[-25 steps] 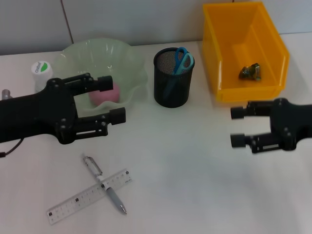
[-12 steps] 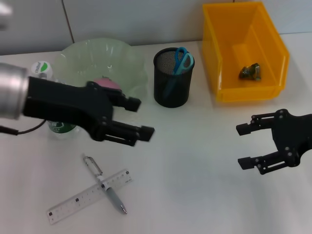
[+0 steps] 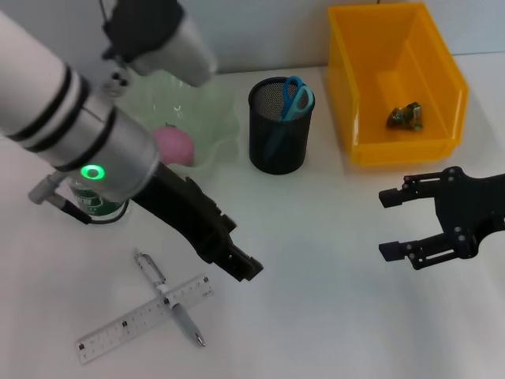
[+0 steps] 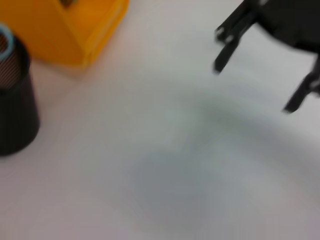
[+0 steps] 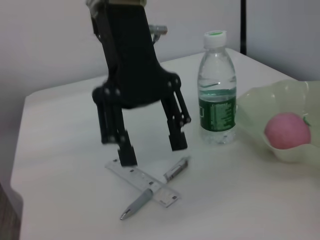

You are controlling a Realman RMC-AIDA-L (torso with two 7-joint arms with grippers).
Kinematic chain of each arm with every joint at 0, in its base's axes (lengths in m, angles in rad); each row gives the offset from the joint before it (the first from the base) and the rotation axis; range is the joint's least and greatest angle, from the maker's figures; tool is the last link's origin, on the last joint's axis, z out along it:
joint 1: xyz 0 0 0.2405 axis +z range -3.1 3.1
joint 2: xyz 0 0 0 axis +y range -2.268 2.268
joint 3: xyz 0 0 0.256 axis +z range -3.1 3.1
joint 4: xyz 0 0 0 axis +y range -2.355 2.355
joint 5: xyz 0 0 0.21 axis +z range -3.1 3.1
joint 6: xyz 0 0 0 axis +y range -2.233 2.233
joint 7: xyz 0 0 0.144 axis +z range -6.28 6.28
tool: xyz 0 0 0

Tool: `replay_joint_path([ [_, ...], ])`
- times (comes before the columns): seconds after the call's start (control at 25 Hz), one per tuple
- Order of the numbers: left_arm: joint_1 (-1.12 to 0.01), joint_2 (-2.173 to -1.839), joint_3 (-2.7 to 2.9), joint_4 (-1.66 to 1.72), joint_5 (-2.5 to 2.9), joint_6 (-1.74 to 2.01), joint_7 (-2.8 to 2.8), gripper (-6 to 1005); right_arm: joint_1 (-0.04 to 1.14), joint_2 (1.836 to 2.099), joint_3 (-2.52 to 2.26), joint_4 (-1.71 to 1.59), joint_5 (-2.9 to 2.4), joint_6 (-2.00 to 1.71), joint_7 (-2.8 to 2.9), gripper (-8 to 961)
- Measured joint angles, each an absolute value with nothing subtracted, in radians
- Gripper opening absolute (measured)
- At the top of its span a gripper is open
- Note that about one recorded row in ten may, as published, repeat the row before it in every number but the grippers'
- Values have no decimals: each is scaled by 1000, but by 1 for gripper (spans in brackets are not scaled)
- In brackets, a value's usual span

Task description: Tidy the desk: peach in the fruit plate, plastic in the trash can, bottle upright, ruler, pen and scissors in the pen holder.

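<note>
Ruler (image 3: 145,317) and pen (image 3: 169,298) lie crossed on the white counter (image 3: 316,300) in front of the robot's left side, the pen resting across the ruler. They are the last two things not yet in the black mesh pen holder (image 3: 279,126), where the blue-handled scissors (image 3: 294,98) already stand. The peach (image 3: 173,145) is in the pale green fruit plate (image 3: 213,103), the water bottle (image 5: 216,90) stands upright beside that plate, and a crumpled piece of plastic (image 3: 405,116) sits in the yellow bin (image 3: 394,79) that serves as trash can.

The left gripper (image 5: 148,148) points down at a slant above the bare counter, to the right of the ruler; its jaws are open and hold nothing. Both fingertips hang well above the counter, clear of the ruler and the pen. The right gripper (image 3: 394,223) waits above the bare counter near the yellow bin, its jaws open wide and empty.

The step in hand seems to be the pick of the pen. To do it well, the jaws should turn so that they close across the pen's thin body, not along it, and meet it away from the crossing, so the ruler is not pinched together with it. The descent should be slow, because the pen is round and may roll off the ruler when touched
</note>
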State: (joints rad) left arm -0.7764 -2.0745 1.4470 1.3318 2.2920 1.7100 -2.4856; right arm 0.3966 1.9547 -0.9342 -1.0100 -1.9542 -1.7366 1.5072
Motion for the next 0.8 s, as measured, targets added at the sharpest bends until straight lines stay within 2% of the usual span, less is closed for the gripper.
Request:
replay_joint_path([
  [0.8,-798,-2079,1645,1159,2392,1539,-2633,769,413,1971,-933,-1015,-2008,-1715,1516,819],
])
